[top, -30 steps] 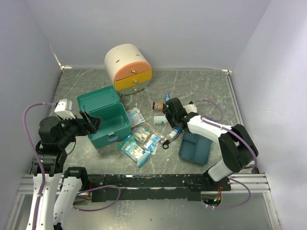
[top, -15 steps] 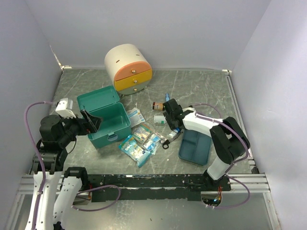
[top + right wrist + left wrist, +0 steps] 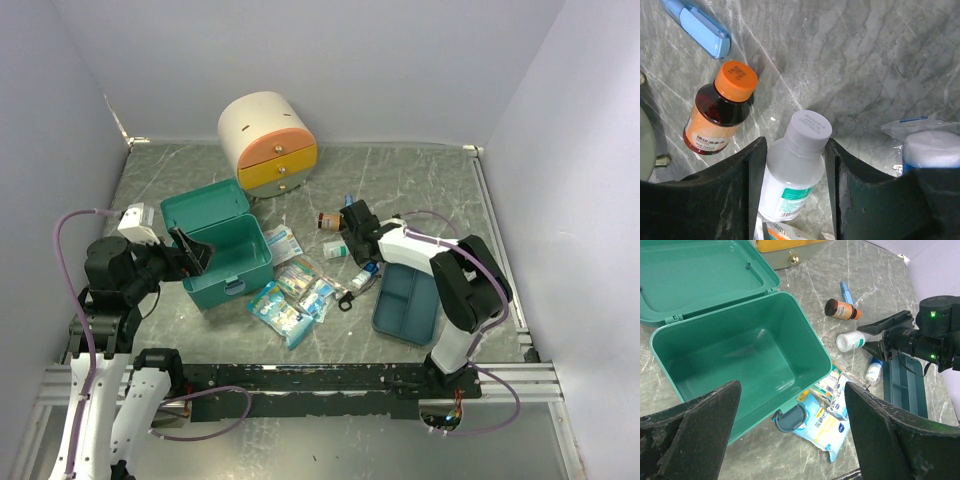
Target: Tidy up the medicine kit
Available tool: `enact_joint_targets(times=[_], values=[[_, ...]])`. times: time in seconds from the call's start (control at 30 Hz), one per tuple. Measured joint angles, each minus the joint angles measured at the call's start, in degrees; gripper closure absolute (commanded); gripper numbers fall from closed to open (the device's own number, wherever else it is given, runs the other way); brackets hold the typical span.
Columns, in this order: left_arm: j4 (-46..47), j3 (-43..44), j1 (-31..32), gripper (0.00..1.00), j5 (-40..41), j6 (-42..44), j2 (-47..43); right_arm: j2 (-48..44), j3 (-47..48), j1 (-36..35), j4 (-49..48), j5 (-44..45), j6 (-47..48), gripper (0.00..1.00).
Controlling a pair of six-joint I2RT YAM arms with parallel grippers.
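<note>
Right of the medicine kit (image 3: 225, 255), your right gripper (image 3: 796, 146) straddled a white bottle (image 3: 792, 175), grip unclear; your left gripper (image 3: 792, 386) hung wide open, empty.

The medicine kit (image 3: 735, 355) runs off the top edge of the left wrist view.

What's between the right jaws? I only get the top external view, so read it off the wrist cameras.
Observer: A white bottle with a white cap lies on the table between the right jaws, one jaw along each side. I cannot tell whether they grip it.
Operator: Check its cap.
Observer: The cap has small digits printed on top.
Operator: Report the medicine kit.
Observer: Its lid is open, with nothing inside.
</note>
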State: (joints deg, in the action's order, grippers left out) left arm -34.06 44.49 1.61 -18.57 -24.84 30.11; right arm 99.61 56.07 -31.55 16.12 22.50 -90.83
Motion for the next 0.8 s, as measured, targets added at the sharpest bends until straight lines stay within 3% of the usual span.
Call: enact_joint_targets(times=[0.17, 0.4, 0.53, 0.63, 0.8], values=[[0.1, 0.0, 0.0, 0.06, -1.1, 0.0, 0.7, 0.2, -0.1, 0.5, -1.8, -1.0, 3.8, 0.6], [0.8, 0.0, 0.0, 0.08, -3.6, 0.3, 1.7, 0.3, -1.6, 1.8, -6.8, -3.8, 10.9, 0.61], [1.8, 0.0, 0.0, 0.1, -5.1, 0.3, 3.7, 0.1, -2.6, 2.3, -9.5, -5.1, 14.6, 0.46], [3.4, -0.9, 0.0, 0.09, -6.0, -0.3, 4.0, 0.1, -2.9, 2.5, -10.3, -6.2, 16.5, 0.43], [5.5, -3.0, 0.0, 0.09, -7.2, -2.1, 3.2, 0.5, -3.2, 2.7, -11.2, -7.9, 18.5, 0.56]])
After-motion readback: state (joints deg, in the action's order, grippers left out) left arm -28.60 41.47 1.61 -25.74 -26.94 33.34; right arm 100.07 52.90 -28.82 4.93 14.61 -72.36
